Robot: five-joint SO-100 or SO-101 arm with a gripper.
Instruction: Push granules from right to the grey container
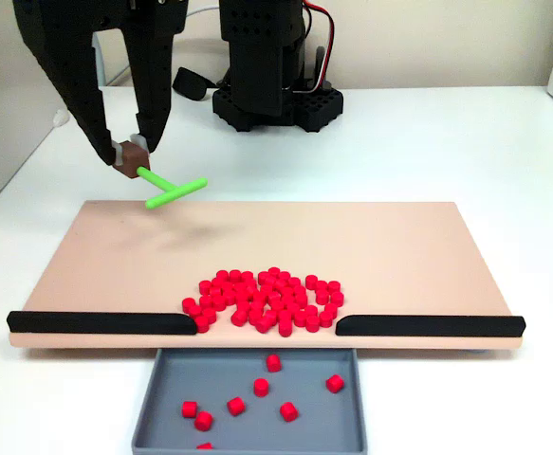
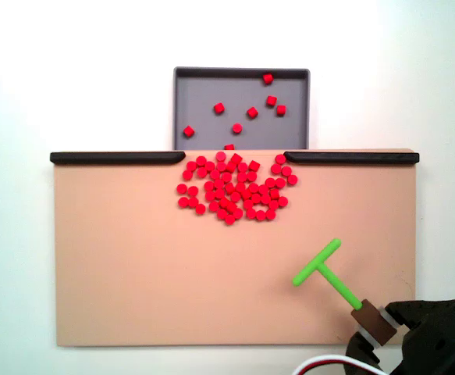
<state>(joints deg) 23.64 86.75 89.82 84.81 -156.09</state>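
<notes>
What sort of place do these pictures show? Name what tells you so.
Probably a robotics test bench: a plain white table, a black two-finger gripper holding a green T-shaped pusher stick, and a tan board funnelling small red cylindrical granules into a shallow grey plastic tray.

A tan board (image 2: 133, 273) with two black strips (image 2: 118, 157) lies on a white table (image 1: 447, 142).

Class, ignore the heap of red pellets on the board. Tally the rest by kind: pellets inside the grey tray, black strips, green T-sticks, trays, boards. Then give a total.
Small red cylindrical pellets in the tray: 8
Black edge strips: 2
Green T-shaped plastic stick: 1
Shallow grey plastic tray: 1
Tan flat board: 1
Total: 13
</notes>
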